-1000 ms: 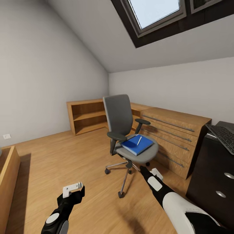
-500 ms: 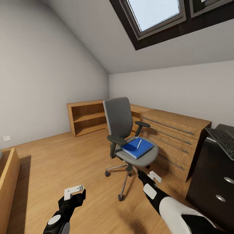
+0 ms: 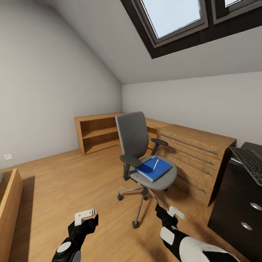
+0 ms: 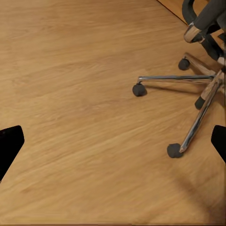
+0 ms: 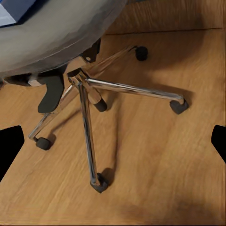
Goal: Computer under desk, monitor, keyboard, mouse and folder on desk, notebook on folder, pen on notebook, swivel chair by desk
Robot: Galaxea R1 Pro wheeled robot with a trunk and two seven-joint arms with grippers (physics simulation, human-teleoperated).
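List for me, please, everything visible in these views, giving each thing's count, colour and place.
swivel chair: one, grey, mid-floor.
folder: one, blue, on the chair seat.
pen: one, white, on the folder.
keyboard: one, black, on the desk at right.
drawer chest: one, light wood, behind the chair.
shelf unit: one, light wood, along the far wall.
skylights: dark-framed, in the sloped ceiling.
left gripper: black fingers, open, low over the floor.
right gripper: black fingers, open, near the chair base.

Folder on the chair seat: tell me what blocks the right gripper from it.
Nothing visible blocks it. The right gripper hangs low beside the swivel chair, below seat height; the folder, pen on top, lies exposed from above.
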